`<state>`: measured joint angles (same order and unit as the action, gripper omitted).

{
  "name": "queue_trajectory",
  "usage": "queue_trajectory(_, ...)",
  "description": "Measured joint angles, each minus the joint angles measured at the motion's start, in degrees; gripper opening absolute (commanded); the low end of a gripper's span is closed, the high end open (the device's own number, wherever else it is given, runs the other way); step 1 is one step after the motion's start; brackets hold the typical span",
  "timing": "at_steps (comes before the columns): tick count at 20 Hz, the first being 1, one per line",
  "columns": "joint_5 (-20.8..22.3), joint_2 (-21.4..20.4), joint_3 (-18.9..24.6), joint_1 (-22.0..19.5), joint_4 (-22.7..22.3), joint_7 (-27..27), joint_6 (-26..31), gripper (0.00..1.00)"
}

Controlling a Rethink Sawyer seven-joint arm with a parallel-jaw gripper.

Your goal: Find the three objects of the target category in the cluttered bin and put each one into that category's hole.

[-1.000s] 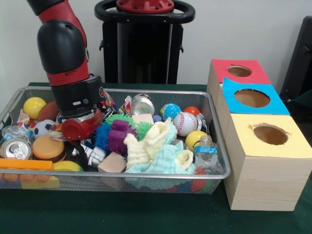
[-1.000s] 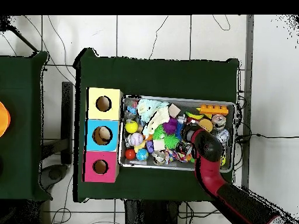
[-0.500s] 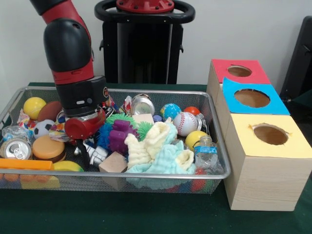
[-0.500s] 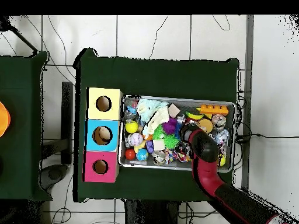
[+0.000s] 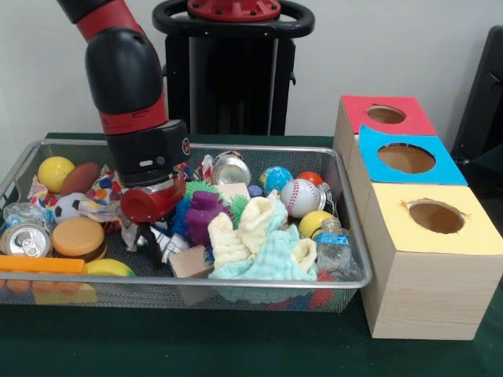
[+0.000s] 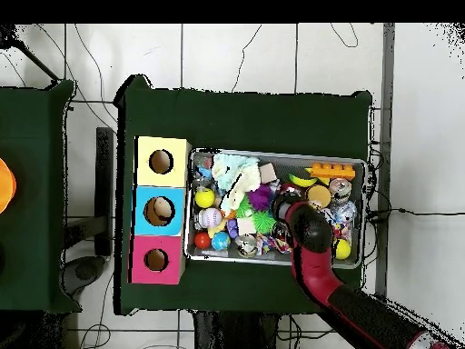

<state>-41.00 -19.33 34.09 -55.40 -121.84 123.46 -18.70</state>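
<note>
Front view, left to right. A wire bin point(image 5: 299, 148) is set on the green table point(image 5: 236, 345) and is crowded with clutter. At its left end a yellow ball point(image 5: 55, 173), a brown football point(image 5: 78, 179) and a small soccer ball point(image 5: 69, 206) are noted, with a drinks can point(image 5: 23, 238), a toy burger point(image 5: 78, 238) and an orange block point(image 5: 39, 265) nearer the front rim. The arm point(image 5: 126, 86) is lowered into the bin's left half, and the gripper point(image 5: 148, 245) is sunk among the clutter just right of the burger; whether it is released or clenched cannot be told. Beside it a purple toy point(image 5: 206, 216) and a wooden block point(image 5: 191, 263) are seen, then a heap of pale cloths point(image 5: 259, 243). A baseball point(image 5: 299, 198) and a plastic bottle point(image 5: 336, 250) are lodged at the right end. Just right of the bin, three boxes with round holes are lined up: yellow box point(image 5: 432, 251) nearest, blue box point(image 5: 407, 161) behind it, red box point(image 5: 385, 115) farthest. All three holes are seen open. Which objects belong to the target category cannot be told.
</note>
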Motion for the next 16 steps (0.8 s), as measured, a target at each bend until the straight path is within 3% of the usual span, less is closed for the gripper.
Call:
queue_trajectory(7, -2.81, -1.91, -0.24, 4.44, -0.75, 3.07, -0.73, 1.0)
queue_trajectory(16, -4.99, -3.15, -0.8, 6.82, -1.55, 6.85, -3.18, 1.0)
